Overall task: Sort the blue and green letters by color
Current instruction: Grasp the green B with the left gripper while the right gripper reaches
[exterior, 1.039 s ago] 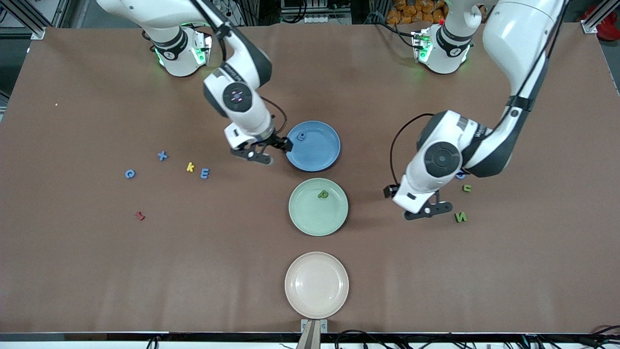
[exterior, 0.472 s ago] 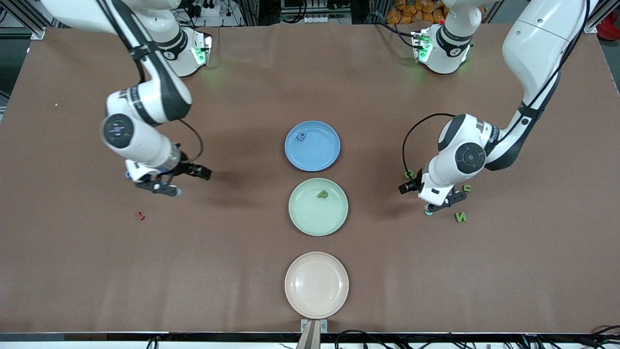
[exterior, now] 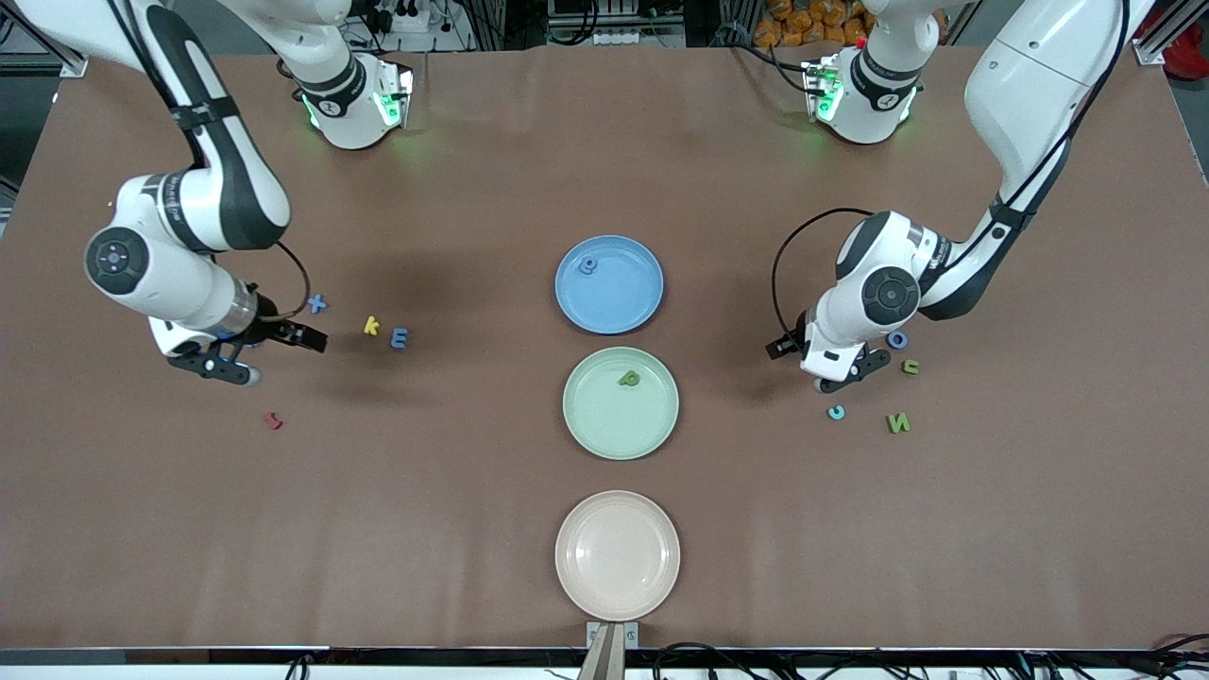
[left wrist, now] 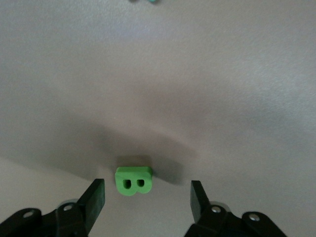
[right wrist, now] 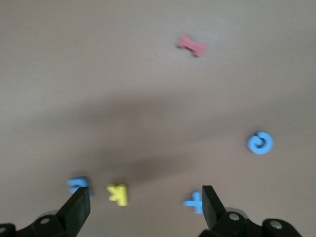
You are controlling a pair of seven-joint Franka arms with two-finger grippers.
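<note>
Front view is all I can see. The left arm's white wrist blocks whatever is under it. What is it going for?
Observer: The left wrist view shows a chunky bright green letter B lying flat on the brown table.
Operator: Has it grabbed the letter?
Observer: No. The left gripper is open, with one finger on each side of the B and neither touching it.
Operator: Is anything tucked under the other arm too?
Observer: Yes. The right wrist view shows a small blue curled letter on the table, which the right arm mostly covers in your view. The right gripper is open and holds nothing.
</note>
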